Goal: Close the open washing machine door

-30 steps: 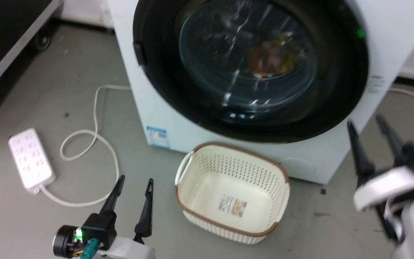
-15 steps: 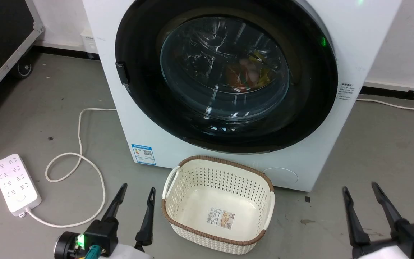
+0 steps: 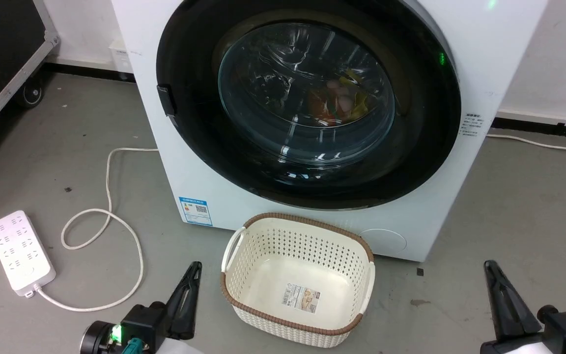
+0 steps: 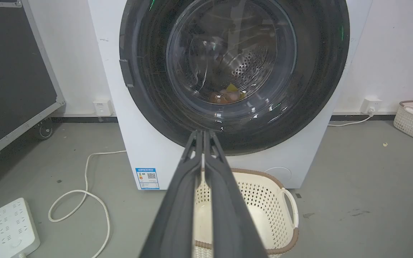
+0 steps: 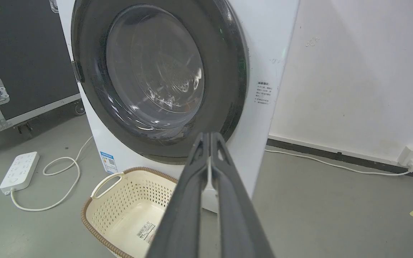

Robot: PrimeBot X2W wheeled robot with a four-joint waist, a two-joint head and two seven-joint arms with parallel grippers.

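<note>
Door (image 3: 306, 93) flush against the washing machine (image 3: 489, 59), probably latched. Left gripper (image 3: 194, 269) and right gripper (image 3: 491, 269) pinched together, empty, low either side of the basket (image 3: 307, 219). Check the rim all round; press only if gapped.

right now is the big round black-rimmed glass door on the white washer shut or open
Shut. The round black-rimmed glass door lies flush against the front of the white washing machine, no gap at its rim in any view.
</note>
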